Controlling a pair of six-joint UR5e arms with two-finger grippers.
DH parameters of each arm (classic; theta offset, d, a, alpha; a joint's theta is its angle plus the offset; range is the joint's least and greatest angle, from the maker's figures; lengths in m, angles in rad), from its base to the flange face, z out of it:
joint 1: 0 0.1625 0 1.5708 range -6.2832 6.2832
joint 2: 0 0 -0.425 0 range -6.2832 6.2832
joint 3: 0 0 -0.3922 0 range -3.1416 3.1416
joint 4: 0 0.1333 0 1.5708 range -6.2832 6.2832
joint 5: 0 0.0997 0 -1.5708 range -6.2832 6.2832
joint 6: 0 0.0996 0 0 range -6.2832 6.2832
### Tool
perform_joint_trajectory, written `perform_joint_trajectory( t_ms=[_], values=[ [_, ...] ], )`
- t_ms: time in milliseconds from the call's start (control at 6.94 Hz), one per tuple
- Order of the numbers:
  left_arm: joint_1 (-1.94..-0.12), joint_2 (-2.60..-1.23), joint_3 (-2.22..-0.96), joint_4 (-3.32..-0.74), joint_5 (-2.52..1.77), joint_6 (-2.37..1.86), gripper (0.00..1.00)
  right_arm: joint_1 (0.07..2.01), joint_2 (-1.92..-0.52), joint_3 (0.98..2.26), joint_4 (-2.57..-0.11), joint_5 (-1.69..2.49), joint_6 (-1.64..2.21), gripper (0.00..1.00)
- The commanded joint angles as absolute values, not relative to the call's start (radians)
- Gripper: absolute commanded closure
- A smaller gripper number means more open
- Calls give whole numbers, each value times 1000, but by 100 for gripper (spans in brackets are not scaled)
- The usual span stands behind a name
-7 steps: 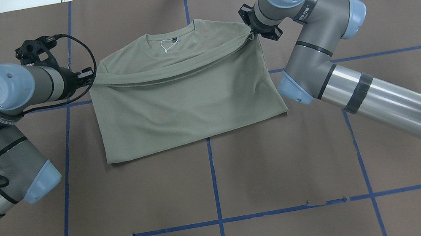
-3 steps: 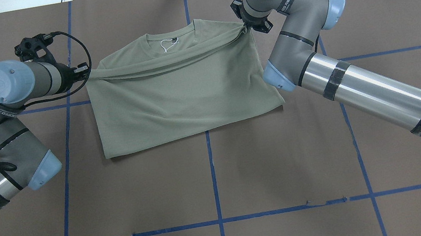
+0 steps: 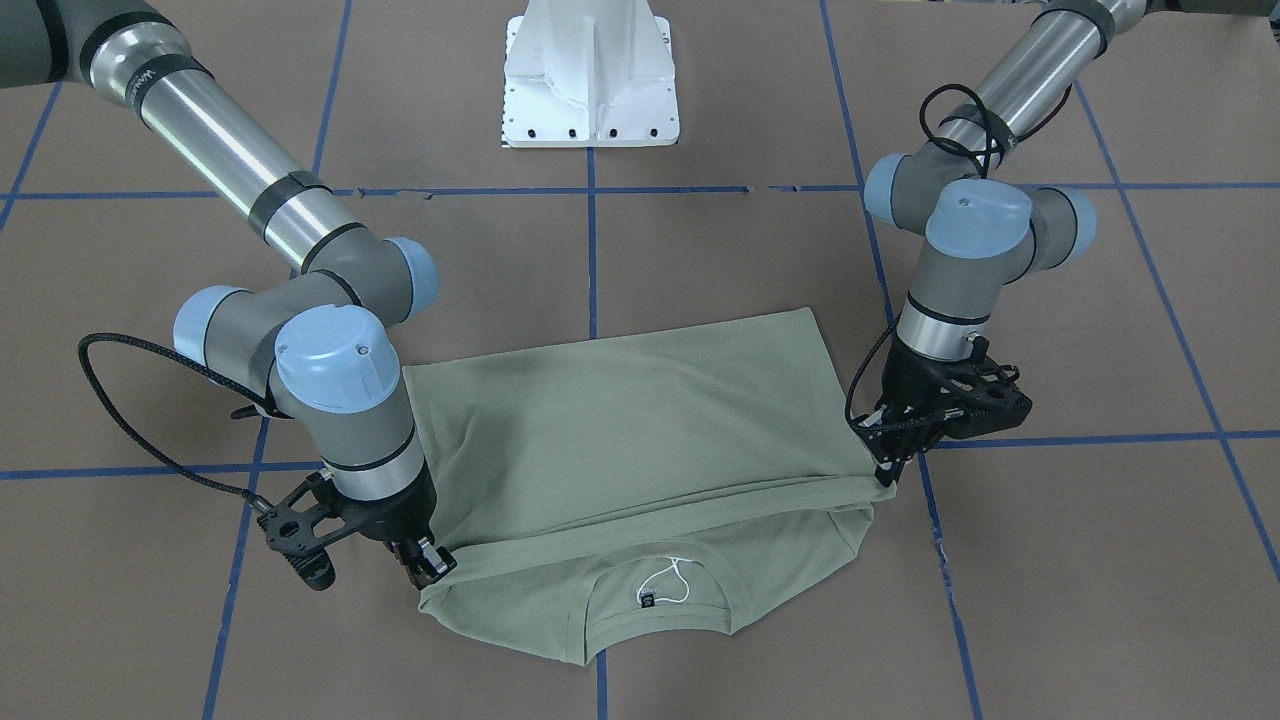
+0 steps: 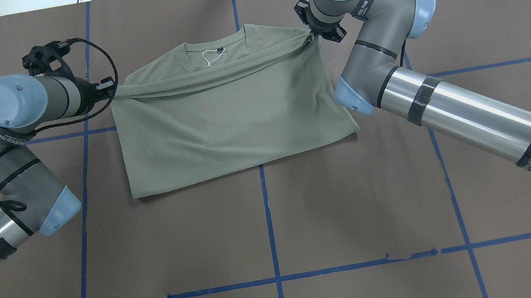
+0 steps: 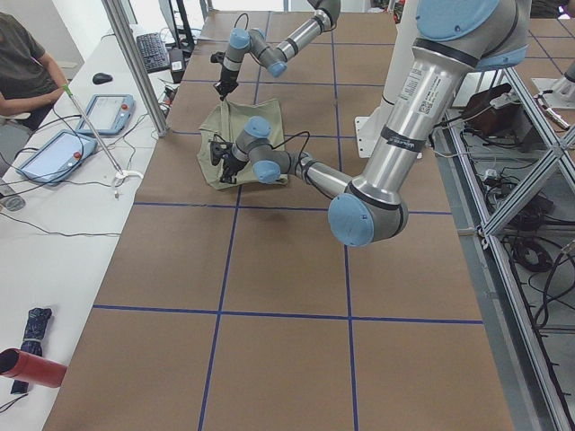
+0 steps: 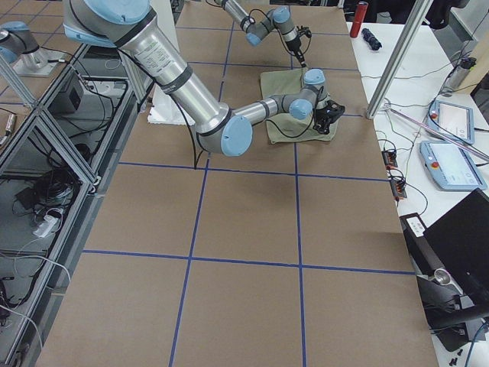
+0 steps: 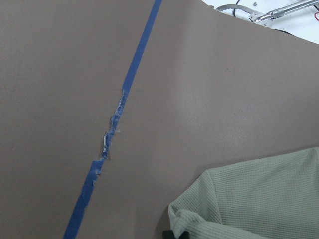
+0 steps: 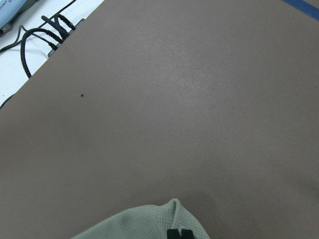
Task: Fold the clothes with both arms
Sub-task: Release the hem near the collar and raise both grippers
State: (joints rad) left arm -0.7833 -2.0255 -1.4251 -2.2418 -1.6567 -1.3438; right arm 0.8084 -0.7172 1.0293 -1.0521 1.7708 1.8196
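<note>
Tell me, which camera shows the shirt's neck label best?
The front-facing view: the label lies nearest that camera and looks largest. Overhead shows it smaller, at the far edge. Both side views show the shirt too small for it; wrist views catch only shirt corners.

One camera is sitting high behind the robot, looking forward and down at the brown table (image 4: pixel 362 208). Another is facing the robot from across the table and looking steeply down, so the white base (image 3: pixel 590 70) is showing at the top. Both are taking in the whole green shirt (image 4: pixel 229 122), the left arm (image 4: pixel 13 169) and the right arm (image 4: pixel 453 109). Two more cameras are standing far off at the table's two ends and looking along it, so the shirt is looking small there. A camera is riding on each wrist, very near the table. Each is showing just a corner of the shirt. The dark bit (image 8: pixel 178 233) at the bottom edge may be a fingertip.
</note>
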Motion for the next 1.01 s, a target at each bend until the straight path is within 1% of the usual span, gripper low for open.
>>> perform_joint_trajectory(
  t_ms=[0, 144, 288, 432, 576, 721, 865],
  values=[
    [-790, -2025, -1416, -2269, -1657, -1344, 71, 808, -712, 1019, -1049, 1764, 1787, 27],
    [-792, -2025, -1417, -2272, -1658, -1342, 68, 810, -709, 1012, -1049, 1764, 1770, 1],
    [-792, -2025, -1417, -2273, -1660, -1342, 68, 830, -703, 1022, -1049, 1769, 1743, 0],
    [-801, -2025, -1417, -2302, -1661, -1310, 65, 842, -713, 1058, -1049, 1775, 1747, 0],
    [-808, -2019, -1419, -2334, -1664, -1305, 64, 844, -763, 1150, -1052, 1796, 1755, 0],
    [-810, -2019, -1419, -2335, -1666, -1305, 64, 842, -857, 1272, -1049, 1862, 1767, 0],
    [-810, -2017, -1423, -2335, -1666, -1307, 63, 780, -973, 1405, -1046, 1858, 1814, 0]
  ],
)
